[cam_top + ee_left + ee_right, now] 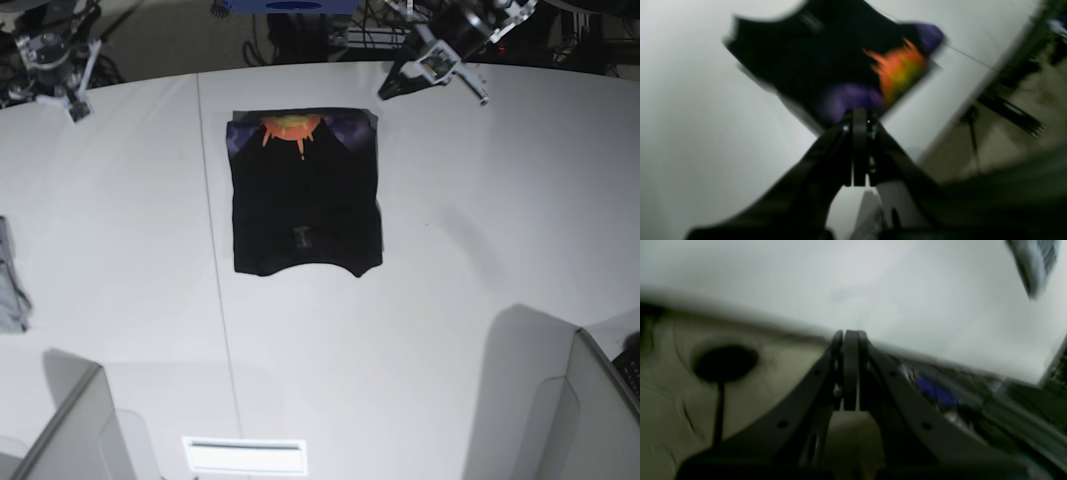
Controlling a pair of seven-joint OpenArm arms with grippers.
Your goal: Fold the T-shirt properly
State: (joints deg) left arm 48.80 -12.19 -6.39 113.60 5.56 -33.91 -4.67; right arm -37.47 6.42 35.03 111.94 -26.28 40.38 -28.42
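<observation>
nearest me in the base view i see bare white counter (450,330), with a grey cloth (10,285) lying at its left edge. further in, the t-shirt (305,200) lies flat on the counter as a folded black rectangle, its orange sunburst and purple patches along the far edge. beyond it, at the counter's far rim, my left fingers (385,88) sit pressed together with nothing between them, just beside the shirt's far right corner. my right fingers (849,336) are likewise closed and empty, well apart at the far left.
</observation>
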